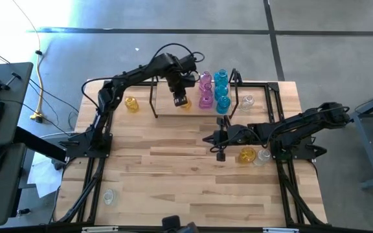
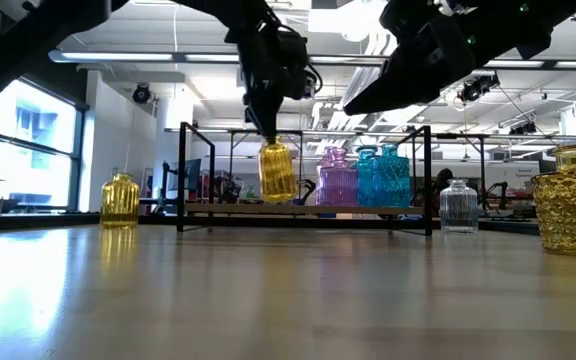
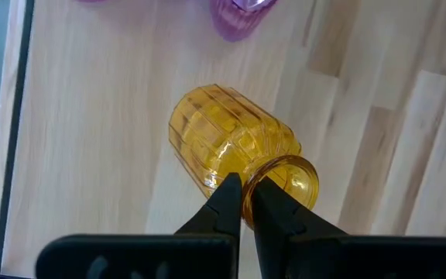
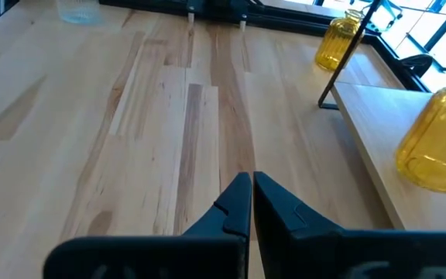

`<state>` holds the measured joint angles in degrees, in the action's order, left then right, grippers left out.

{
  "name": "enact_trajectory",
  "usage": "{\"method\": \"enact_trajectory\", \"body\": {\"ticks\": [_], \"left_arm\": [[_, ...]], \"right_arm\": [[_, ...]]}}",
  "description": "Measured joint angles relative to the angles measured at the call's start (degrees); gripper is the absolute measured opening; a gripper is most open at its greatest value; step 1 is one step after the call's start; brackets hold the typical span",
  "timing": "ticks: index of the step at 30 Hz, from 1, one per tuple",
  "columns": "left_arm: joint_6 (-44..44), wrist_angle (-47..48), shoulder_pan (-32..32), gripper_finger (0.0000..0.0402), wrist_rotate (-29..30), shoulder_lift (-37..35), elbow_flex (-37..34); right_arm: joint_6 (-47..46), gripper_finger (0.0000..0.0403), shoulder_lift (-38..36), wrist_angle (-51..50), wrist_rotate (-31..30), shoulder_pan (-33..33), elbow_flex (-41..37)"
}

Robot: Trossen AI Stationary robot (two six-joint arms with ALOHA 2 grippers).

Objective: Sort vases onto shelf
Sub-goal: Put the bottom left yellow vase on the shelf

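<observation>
Amber vase (image 3: pixel 231 147) — rim pinched in the left gripper (image 3: pixel 242 203) just over the shelf (image 1: pixel 167 110), beside pink vases (image 1: pixel 205 90) and blue vases (image 1: pixel 221 90); right gripper (image 4: pixel 250 203) clenched empty over the wooden table (image 1: pixel 173 175) — office ceiling lights behind.

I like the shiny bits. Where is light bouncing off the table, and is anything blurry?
Low view: window glare whitens the wooden tabletop at the left; the near ribbed amber glass vase at the right edge looks soft. High view: bright glare on the grey floor. Left wrist view: the held amber vase is sharp.
</observation>
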<state>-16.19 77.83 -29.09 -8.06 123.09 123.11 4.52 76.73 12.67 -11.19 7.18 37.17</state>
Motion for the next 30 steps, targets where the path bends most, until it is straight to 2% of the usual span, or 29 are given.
{"method": "enact_trajectory", "body": {"ticks": [17, 30], "left_arm": [[0.56, -1.7, -0.54, 0.0012, -0.39, -0.15, -2.01], [1.07, -3.2, -0.52, 0.0093, -0.11, -0.13, -1.95]], "right_arm": [[0.0, 0.0, 0.0, 0.0, 0.01, 0.0, 0.0], [-0.61, 0.0, 0.0, -0.01, 0.01, 0.0, 0.0]]}}
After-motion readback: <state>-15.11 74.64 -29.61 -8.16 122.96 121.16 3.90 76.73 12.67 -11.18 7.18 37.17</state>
